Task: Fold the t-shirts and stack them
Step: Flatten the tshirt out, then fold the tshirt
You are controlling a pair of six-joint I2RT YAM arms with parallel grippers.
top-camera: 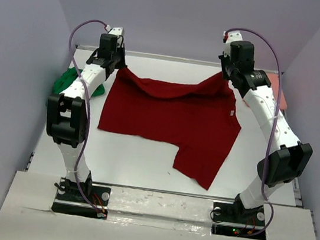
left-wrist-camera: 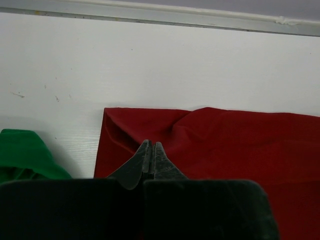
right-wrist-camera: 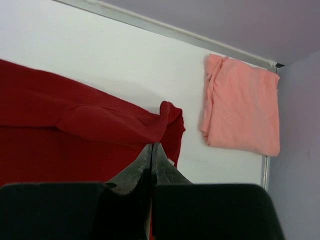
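Note:
The dark red t-shirt (top-camera: 166,121) lies spread across the middle of the white table, one sleeve trailing toward the near right. Its far edge is lifted at both corners and sags between them. My left gripper (top-camera: 118,66) is shut on the far left corner and my right gripper (top-camera: 226,75) is shut on the far right corner. In the left wrist view the closed fingers (left-wrist-camera: 151,144) sit over red cloth (left-wrist-camera: 240,145). In the right wrist view the closed fingers (right-wrist-camera: 152,145) pinch red cloth (right-wrist-camera: 60,130). The green t-shirt (top-camera: 67,81) lies crumpled at the left edge. The salmon pink t-shirt (right-wrist-camera: 242,105) lies folded at the far right.
Purple walls close in the table (top-camera: 136,158) on the left, right and back. A raised rail (top-camera: 168,58) runs along the far edge. The pink shirt (top-camera: 278,92) shows only partly behind the right arm in the top view. The green shirt (left-wrist-camera: 25,155) shows left of the left gripper.

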